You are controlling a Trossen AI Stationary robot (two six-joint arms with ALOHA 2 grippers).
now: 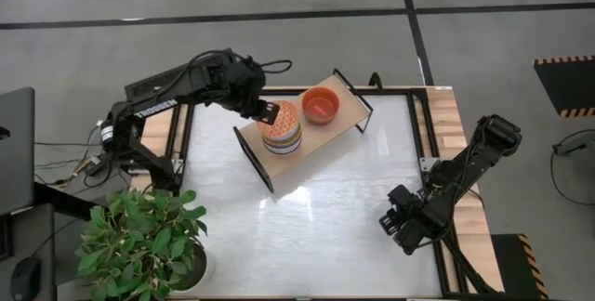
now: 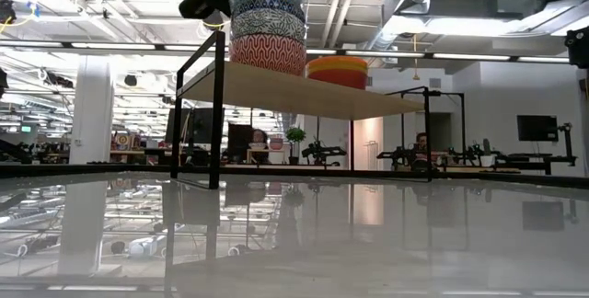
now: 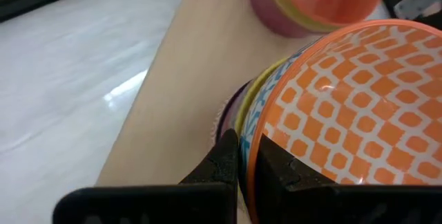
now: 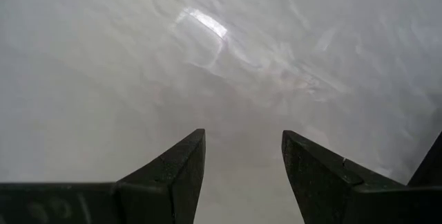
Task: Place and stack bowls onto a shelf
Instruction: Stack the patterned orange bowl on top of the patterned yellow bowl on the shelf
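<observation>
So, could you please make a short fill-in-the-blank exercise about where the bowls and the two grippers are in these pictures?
1. The patterned stack and the red-orange stack both stand on the ____.
2. The top bowl of the patterned stack has an ____ and white pattern inside.
3. The ____ gripper pinches that bowl's rim.
4. The right gripper hangs ____ over the white table.

Missing words: shelf; orange; left; open

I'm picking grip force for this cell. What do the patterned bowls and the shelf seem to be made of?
The patterned bowls look like glazed ceramic or melamine: glossy printed surface; which one is unclear. The shelf looks like a light wood board, matte with pale grain, on thin black metal frame ends. The left gripper pinches the top bowl's rim.
</observation>
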